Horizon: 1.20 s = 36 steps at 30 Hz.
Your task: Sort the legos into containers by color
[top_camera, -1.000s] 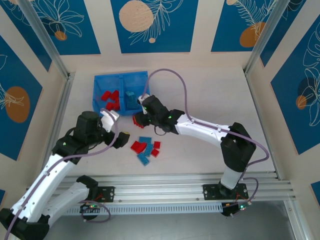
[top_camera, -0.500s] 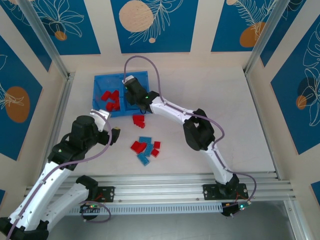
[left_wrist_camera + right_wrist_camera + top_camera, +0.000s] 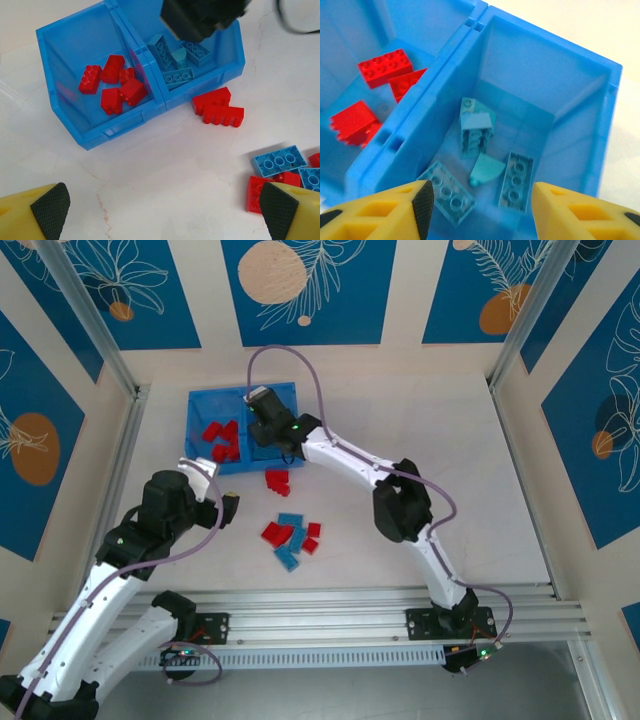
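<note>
Likely light, rigid and slick, red plastic bricks [image 3: 222, 115] beside the blue plastic tray [image 3: 120, 125] need flat-side pinches; left gripper [image 3: 163, 210] and right gripper [image 3: 481, 200] gape empty.

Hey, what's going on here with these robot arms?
Two robot arms are mid colour-sort. The right gripper hangs open over the right compartment of the blue tray, where teal bricks lie; red bricks lie in the left one. The left gripper hovers open and empty above the table. On it wait loose red and blue bricks.
</note>
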Motion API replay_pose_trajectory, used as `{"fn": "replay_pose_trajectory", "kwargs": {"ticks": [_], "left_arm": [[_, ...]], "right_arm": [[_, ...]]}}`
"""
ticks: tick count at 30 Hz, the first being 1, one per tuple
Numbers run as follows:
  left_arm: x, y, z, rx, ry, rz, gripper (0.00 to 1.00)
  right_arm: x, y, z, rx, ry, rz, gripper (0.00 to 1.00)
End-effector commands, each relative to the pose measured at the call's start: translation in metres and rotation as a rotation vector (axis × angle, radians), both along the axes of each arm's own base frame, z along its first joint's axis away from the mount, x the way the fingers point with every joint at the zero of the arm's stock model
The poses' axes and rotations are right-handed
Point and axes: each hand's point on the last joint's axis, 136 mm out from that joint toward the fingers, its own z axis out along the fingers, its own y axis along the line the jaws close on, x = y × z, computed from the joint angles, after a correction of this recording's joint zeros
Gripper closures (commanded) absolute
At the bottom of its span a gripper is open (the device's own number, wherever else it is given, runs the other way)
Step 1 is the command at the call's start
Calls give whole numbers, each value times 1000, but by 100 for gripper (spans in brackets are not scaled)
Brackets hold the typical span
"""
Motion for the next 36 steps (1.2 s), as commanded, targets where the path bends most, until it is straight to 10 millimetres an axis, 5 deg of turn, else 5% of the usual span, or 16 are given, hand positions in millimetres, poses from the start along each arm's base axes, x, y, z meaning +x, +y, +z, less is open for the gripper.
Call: {"fn": "replay_pose_trajectory", "kwargs": {"ticks": [1,9,14,15,20,26,36], "left_arm": [[5,1,-8,2,19,17,0],[12,-50,-34,-233,301,-40,0],[29,-76,-73,-530,508,216,1],[32,-83,-83,-559,529,252,2],[45,-101,-117,-526,578,450,0],[70,-123,-149,-517,600,574,1],[117,-120,-180,-374,514,678,10]], "right_arm": [[-44,-10,78,182,14,75,42],[-177,-74,107,398,201,262,30],[-225,-125,90,512,283,187,0],[-231,-133,85,530,301,166,0],[-253,-157,58,544,371,100,0],[-256,-164,31,502,422,67,0],[-257,-166,29,488,428,65,1]]}}
